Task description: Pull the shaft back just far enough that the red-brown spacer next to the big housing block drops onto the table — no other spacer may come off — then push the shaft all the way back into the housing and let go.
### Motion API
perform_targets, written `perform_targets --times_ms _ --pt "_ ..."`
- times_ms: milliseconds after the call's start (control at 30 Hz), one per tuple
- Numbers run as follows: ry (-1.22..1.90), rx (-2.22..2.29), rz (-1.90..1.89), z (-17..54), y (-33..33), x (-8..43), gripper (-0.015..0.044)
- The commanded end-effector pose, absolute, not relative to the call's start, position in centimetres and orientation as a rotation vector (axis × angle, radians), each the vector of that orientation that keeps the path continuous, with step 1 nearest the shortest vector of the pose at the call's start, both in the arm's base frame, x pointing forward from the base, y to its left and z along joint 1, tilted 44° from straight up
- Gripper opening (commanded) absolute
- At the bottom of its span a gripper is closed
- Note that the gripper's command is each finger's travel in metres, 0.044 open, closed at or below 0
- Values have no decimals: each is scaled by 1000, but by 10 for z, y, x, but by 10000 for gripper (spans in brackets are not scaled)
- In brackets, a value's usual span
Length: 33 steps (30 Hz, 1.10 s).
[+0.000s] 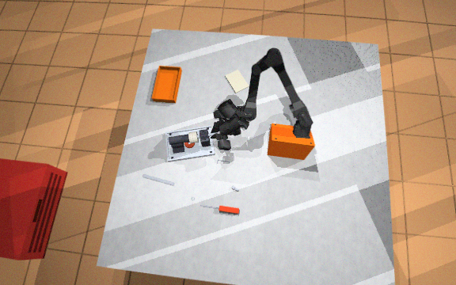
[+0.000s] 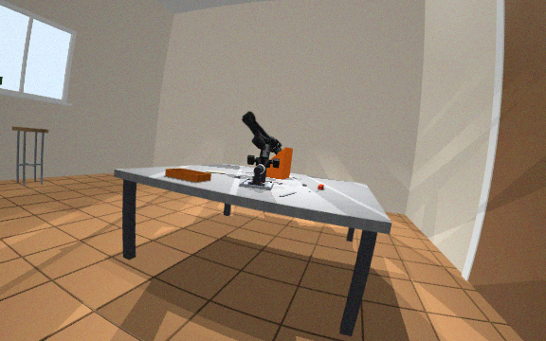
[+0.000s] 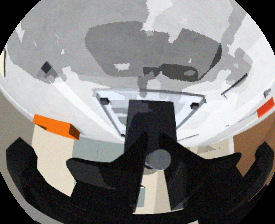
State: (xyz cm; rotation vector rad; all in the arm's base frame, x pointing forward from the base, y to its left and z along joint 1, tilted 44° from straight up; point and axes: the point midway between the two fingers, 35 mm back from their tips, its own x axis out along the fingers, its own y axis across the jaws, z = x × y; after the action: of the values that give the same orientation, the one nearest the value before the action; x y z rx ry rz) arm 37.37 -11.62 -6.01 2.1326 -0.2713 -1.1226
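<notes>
The shaft shows in the wrist view as a grey round end (image 3: 159, 159) between the fingers. My gripper (image 1: 213, 133) (image 3: 153, 136) is shut on the shaft, at the right end of the pale base frame (image 1: 191, 158). A dark upright block (image 1: 205, 138) (image 3: 150, 120) stands just beyond the fingertips. A cream spacer (image 1: 193, 137) sits in line between that block and a long dark cylindrical part (image 1: 178, 139). The red-brown spacer (image 1: 189, 145) lies low inside the frame, beside and below that line, off the shaft. The shaft's stretch inside the blocks is hidden.
An orange tray (image 1: 166, 84) (image 2: 188, 175) lies at the back left, and a cream pad (image 1: 237, 81) behind the gripper. An orange block (image 1: 290, 146) stands at the arm's base. A grey rod (image 1: 158, 180) and a red-handled screwdriver (image 1: 229, 210) lie in front.
</notes>
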Motion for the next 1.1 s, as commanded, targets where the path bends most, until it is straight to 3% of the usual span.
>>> perform_targets --times_ms 0,767,1067 --pt "-272 2139 -1121 -61 -116 376 0" --pt "-273 2139 -1121 -62 -116 382 0" --pt "-274 2130 -1128 -61 -116 378 236"
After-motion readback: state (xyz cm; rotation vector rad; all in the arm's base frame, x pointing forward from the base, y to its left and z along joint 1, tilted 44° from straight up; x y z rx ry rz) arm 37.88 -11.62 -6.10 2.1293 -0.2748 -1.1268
